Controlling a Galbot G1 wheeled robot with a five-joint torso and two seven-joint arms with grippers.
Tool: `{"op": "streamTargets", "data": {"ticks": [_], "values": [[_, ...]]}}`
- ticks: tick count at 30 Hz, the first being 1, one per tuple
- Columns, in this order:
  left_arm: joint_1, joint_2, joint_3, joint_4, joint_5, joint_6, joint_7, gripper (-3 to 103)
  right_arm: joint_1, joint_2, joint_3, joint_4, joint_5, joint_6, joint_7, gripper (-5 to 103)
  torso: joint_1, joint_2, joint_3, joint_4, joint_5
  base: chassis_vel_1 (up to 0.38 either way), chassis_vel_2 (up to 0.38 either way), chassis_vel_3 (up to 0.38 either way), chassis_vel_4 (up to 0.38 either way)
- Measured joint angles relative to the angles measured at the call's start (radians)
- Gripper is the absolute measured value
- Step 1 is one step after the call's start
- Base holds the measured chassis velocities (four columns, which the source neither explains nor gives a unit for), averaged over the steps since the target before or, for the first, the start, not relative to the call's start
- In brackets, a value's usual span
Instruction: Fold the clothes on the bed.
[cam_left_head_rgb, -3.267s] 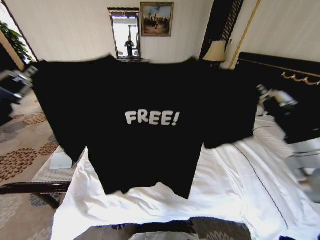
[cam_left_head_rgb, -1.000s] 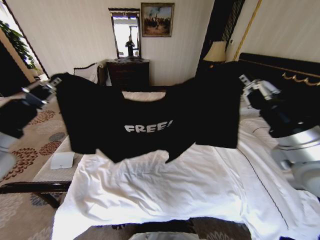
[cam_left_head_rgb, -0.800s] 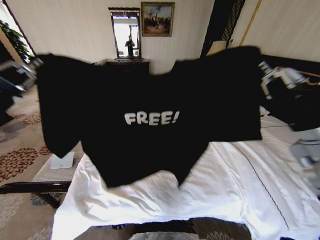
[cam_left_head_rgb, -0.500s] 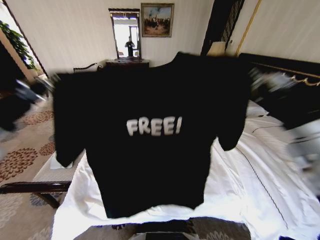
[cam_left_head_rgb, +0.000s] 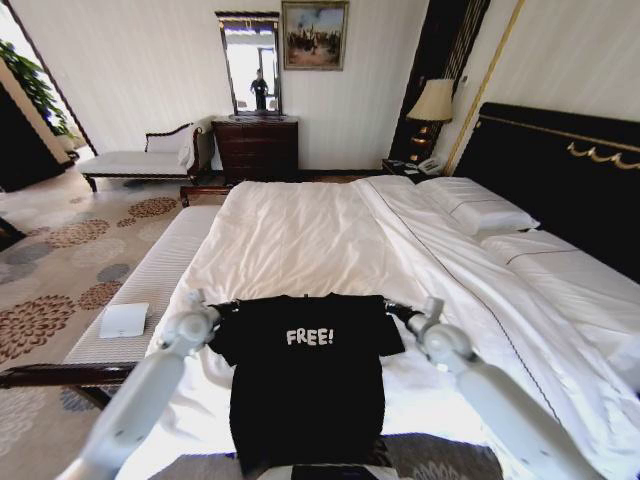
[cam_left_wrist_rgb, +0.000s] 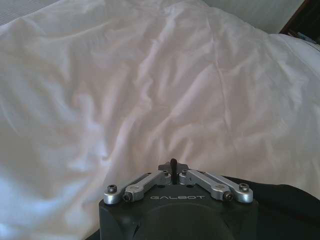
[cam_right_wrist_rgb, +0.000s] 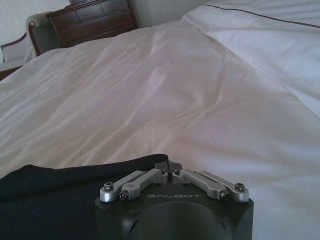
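Note:
The black T-shirt (cam_left_head_rgb: 305, 385) with white "FREE!" lettering lies flat, chest up, on the white bed (cam_left_head_rgb: 300, 230) near its foot; its hem reaches the foot edge. My left gripper (cam_left_head_rgb: 199, 304) sits at the shirt's left shoulder and my right gripper (cam_left_head_rgb: 428, 310) at its right shoulder, both low on the sheet. In the left wrist view the left gripper (cam_left_wrist_rgb: 172, 166) is shut, with black fabric (cam_left_wrist_rgb: 280, 210) beside it. In the right wrist view the right gripper (cam_right_wrist_rgb: 168, 167) is shut at the edge of the black fabric (cam_right_wrist_rgb: 50, 195).
A pale bench (cam_left_head_rgb: 150, 290) runs along the bed's left side with a white box (cam_left_head_rgb: 124, 320) on it. Pillows (cam_left_head_rgb: 478, 210) and the dark headboard (cam_left_head_rgb: 560, 170) are on the right. A dresser (cam_left_head_rgb: 257, 148), chaise (cam_left_head_rgb: 135, 160) and lamp (cam_left_head_rgb: 433, 100) stand by the far wall.
The shirt was held up and shaken out in the air between both grippers; now both arms have come down and the shirt lies spread on the bed.

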Motion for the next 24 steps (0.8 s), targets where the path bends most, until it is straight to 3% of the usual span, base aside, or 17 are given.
{"op": "streamTargets", "data": {"ticks": [5,13,24], "values": [[-0.058,-0.039,0.007,0.106,0.055,-0.063,0.029,2,0.053,0.048,-0.046,-0.132,-0.068,0.097,-0.009,0,0.0,0.0,0.0,-0.0002,-0.0001,0.0,0.0,0.0,0.0],[-0.118,-0.108,0.007,0.269,0.14,-0.153,0.067,2,0.117,0.115,-0.063,-0.244,-0.121,0.179,-0.014,0,0.0,0.0,0.0,-0.0001,-0.0004,0.0,0.0,0.0,0.0],[-0.083,-0.176,0.004,0.27,0.179,-0.23,0.176,2,0.166,0.21,-0.116,-0.334,-0.204,0.24,-0.067,0,0.0,0.0,0.0,-0.0001,-0.0001,0.0,0.0,0.0,0.0]]}}
